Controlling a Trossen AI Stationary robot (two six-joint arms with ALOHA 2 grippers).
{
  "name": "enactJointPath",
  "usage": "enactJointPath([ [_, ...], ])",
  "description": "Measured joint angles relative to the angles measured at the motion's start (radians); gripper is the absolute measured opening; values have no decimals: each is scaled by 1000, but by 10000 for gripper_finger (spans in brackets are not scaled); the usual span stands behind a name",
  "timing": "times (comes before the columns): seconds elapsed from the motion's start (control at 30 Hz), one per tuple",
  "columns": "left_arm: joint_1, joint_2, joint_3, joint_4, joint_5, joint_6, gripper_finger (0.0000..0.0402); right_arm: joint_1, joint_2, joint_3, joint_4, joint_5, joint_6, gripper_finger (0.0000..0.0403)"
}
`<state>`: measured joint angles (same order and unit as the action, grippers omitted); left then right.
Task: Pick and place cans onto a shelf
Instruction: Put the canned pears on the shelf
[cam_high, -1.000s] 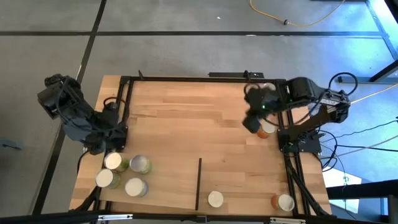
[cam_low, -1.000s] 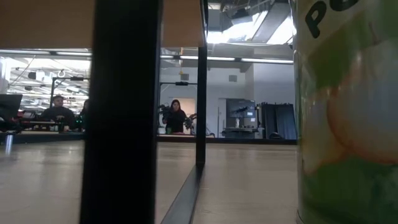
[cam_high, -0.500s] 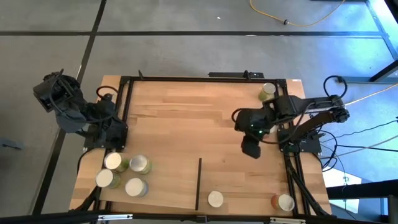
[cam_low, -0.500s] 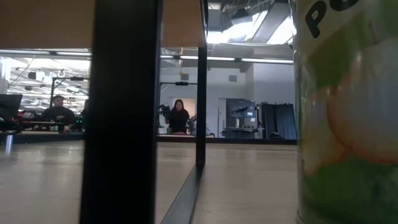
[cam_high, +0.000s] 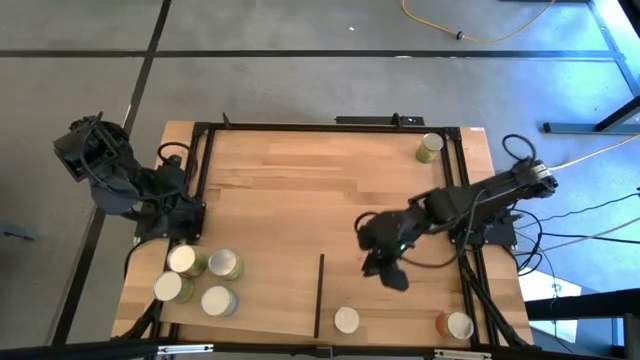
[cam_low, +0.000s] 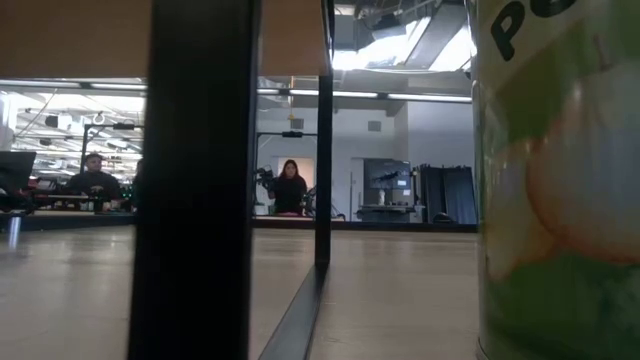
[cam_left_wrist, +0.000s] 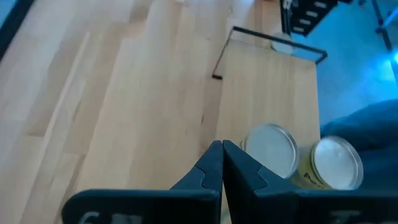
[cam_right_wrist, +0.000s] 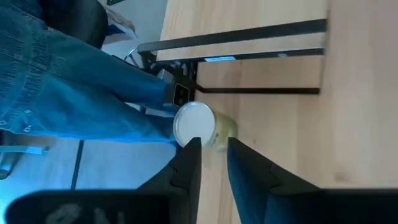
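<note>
- Your right gripper (cam_high: 392, 274), dark, fingers parted and empty, hangs right of centre; a round cream-topped can (cam_high: 346, 320) stands lower left of it on pale wood
- Your left gripper (cam_left_wrist: 222, 163) is closed, empty

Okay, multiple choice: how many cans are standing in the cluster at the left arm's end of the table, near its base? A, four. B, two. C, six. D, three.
A: the high view shows four cans grouped together on the tabletop just below the left arm's base, while the other cans stand singly elsewhere.
</note>
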<state>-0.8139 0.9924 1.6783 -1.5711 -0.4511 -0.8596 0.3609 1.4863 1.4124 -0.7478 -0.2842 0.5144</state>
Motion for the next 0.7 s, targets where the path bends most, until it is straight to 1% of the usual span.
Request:
enactJointPath([
  [0.07, 0, 0, 0, 0, 12, 23, 0, 25, 31, -11, 41, 32, 8, 79],
  [0.17, 0, -4, 0, 0, 24, 52, 0, 56, 93, -14, 58, 65, 10, 79],
  [0.4, 0, -14, 0, 0, 52, 58, 0, 102, 233, -14, 135, 64, 36, 78],
  [0.53, 0, -13, 0, 0, 66, 58, 0, 105, 278, -14, 200, 63, 89, 78],
  [0.7, 0, -13, 0, 0, 76, 58, 0, 111, 315, -14, 209, 65, 113, 78],
])
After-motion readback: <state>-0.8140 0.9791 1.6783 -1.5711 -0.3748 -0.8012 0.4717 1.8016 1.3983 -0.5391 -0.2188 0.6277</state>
